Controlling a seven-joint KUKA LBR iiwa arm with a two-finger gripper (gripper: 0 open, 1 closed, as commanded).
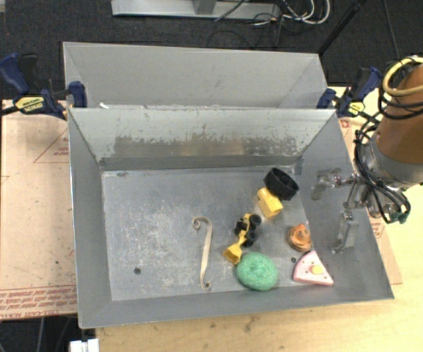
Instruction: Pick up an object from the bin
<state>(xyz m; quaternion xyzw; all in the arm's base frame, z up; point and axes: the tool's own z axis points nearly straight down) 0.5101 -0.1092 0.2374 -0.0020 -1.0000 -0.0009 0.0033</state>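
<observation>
Gripper (341,218) at right wall of bin (152,218), whether spread or closed cannot be told; nearest: orange knob (299,235), pink wedge (312,270)

The grey bin (152,218) holds a metal hook (204,251), green ball (256,271), pink wedge (311,270), yellow block (270,202) and black cup (281,183) on its floor.

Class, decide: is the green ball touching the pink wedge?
Apart. The camera view shows bare bin floor between the green ball and the pink wedge.
</observation>
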